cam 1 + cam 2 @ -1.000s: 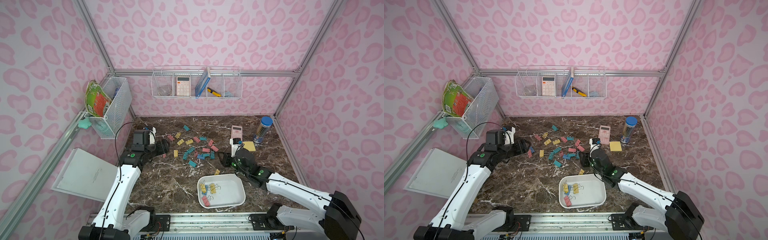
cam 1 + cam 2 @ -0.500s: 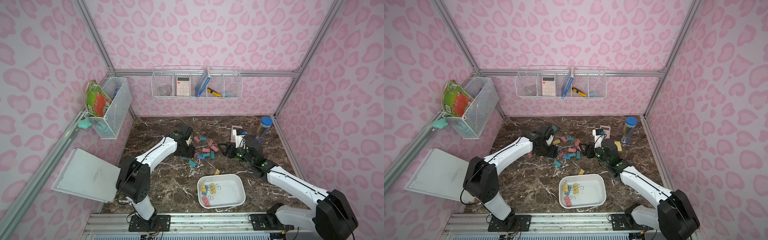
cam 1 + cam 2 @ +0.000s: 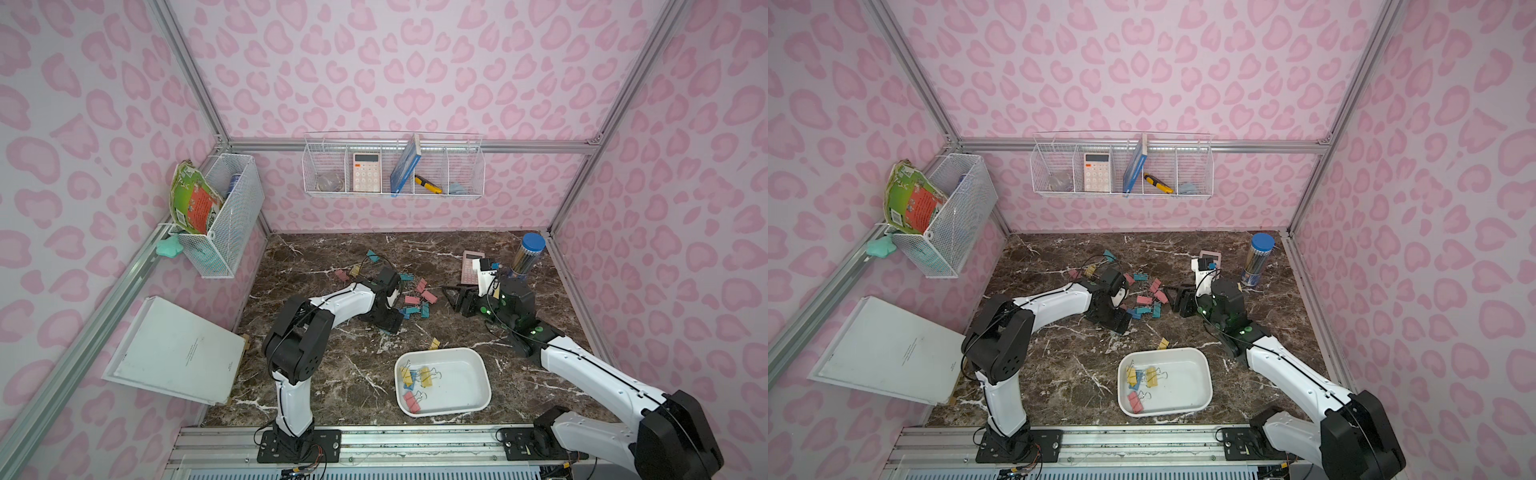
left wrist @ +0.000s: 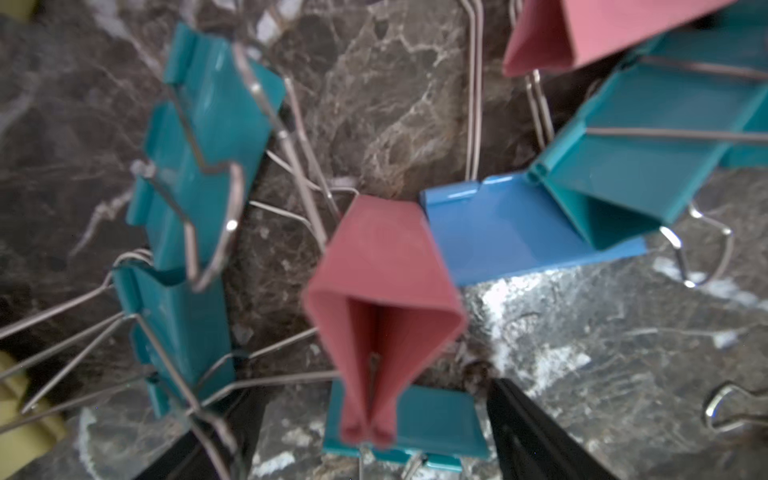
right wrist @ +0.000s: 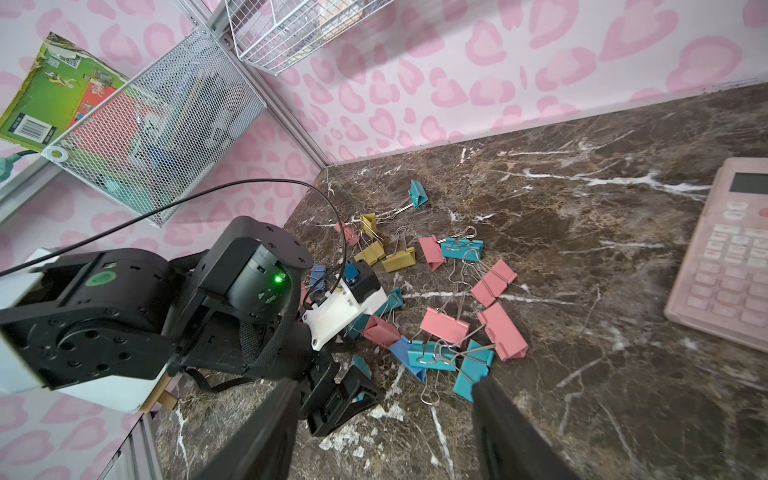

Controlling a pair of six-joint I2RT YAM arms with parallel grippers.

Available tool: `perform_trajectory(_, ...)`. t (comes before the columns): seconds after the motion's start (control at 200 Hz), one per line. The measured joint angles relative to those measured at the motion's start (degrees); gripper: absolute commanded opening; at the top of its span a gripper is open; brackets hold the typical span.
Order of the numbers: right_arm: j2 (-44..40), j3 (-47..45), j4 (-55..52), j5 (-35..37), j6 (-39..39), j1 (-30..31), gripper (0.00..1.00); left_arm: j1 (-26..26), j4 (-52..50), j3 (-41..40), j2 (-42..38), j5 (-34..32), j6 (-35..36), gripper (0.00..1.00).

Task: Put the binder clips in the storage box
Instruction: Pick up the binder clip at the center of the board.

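Dark marble table (image 3: 332, 374). The loose clips (image 3: 417, 293) lie from centre toward 12 o'clock in pink, teal, blue and yellow, with their wire handles tangled. The heap's 9 o'clock side is hidden under the left arm (image 3: 345, 301) in both top views, so no count is possible. The box (image 3: 457, 382) sits at 6 o'clock, well apart from the heap. A few clips are bunched at its 9 o'clock end, yellow, blue and pink, overlapping and too small to number. One yellow clip (image 3: 434, 343) lies on the table just beyond the box's 12 o'clock rim. The left gripper (image 3: 390, 324) points down into the heap. In the left wrist view its fingers (image 4: 532, 432) stand wide apart, with only their ends in frame. A pink clip (image 4: 382, 299) sits between them unpinched, and the picture is blurred close in. The right gripper (image 3: 455, 297) hangs at the heap's 3 o'clock side. Its fingers (image 5: 511, 432) are parted, hold nothing, and are cut off by the frame edge. The calculator (image 5: 723, 257) is at 1 o'clock, cropped in that view and half behind the right arm from above.
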Motion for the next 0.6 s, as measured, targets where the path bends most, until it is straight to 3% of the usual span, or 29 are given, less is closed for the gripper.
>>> perform_trajectory(0.11,0.68,0.61,-0.35,-0.28,0.02,-0.11,0.68,0.02,1.01,1.44,1.36,-0.61,0.92,0.7)
perform_trajectory(0.18,0.98,0.85,-0.35,-0.28,0.04,-0.11,0.68,0.0,1.33,1.62,1.57,-0.66,1.01,0.57)
perform_trajectory(0.335,1.55,0.94,-0.26,-0.37,0.92,-0.09,0.67,-0.72,3.65,0.39,0.76,-0.79,0.74,0.5)
perform_trajectory(0.395,1.7,0.94,0.0,-0.55,0.96,-0.11,0.68,-0.83,3.8,-0.02,0.2,-0.42,0.28,0.61)
perform_trajectory(0.44,1.79,0.94,0.26,-0.63,1.16,-0.11,0.67,-1.16,3.3,-0.24,-0.17,0.22,-0.28,0.8)
perform_trajectory(0.475,1.79,0.94,0.31,-0.72,1.18,-0.11,0.67,-1.42,2.86,-0.35,-0.48,0.87,-0.61,0.88)
perform_trajectory(0.6,1.46,0.94,0.52,-0.83,1.53,-0.09,0.67,-1.9,0.59,-1.62,-2.38,2.38,-2.1,0.9)
